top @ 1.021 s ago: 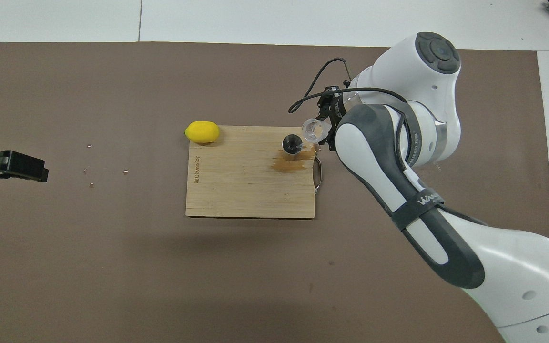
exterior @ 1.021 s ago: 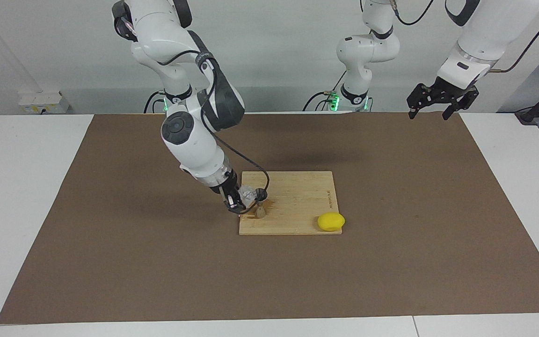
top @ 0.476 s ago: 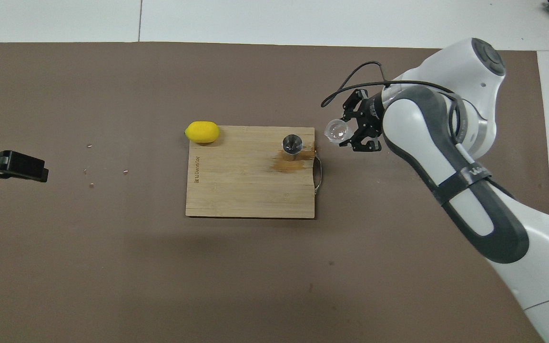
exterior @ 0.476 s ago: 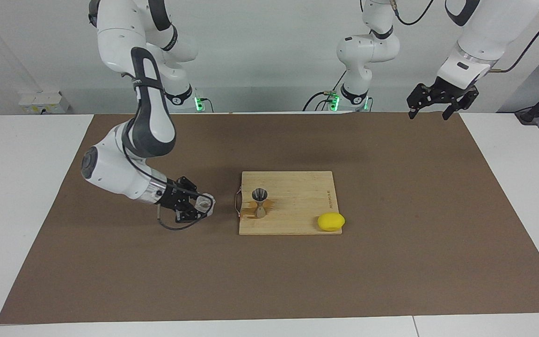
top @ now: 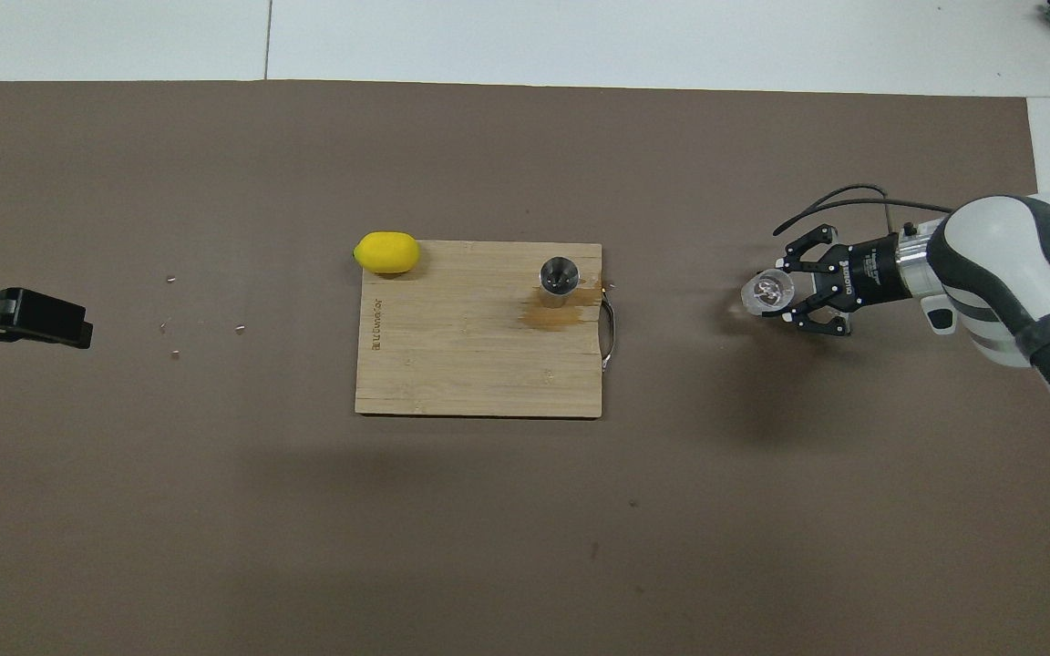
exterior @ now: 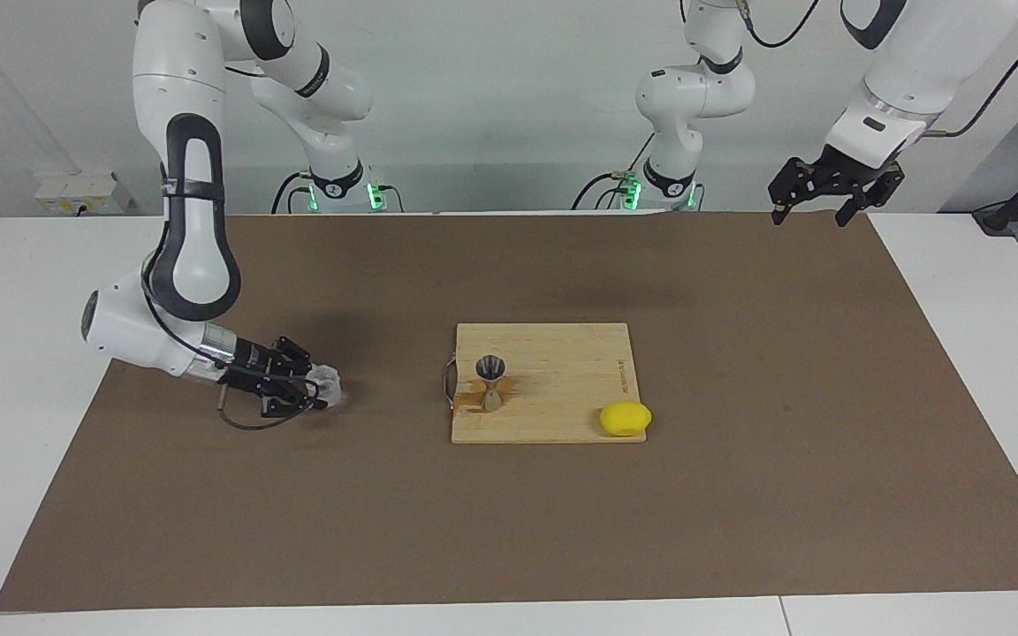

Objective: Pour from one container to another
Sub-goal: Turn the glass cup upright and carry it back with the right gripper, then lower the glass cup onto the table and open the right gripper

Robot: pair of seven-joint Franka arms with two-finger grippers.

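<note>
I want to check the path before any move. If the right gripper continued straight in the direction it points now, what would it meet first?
The right gripper, shut on the glass tumbler, points slantwise down into the mat, toward the cutting board. The mat probably comes first; height is hard to judge.

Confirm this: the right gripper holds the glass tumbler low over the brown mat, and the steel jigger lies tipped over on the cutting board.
One thing is wrong: the steel jigger stands upright on the cutting board, as the facing view shows. The rest holds: the right gripper holds the glass tumbler low over the brown mat.
</note>
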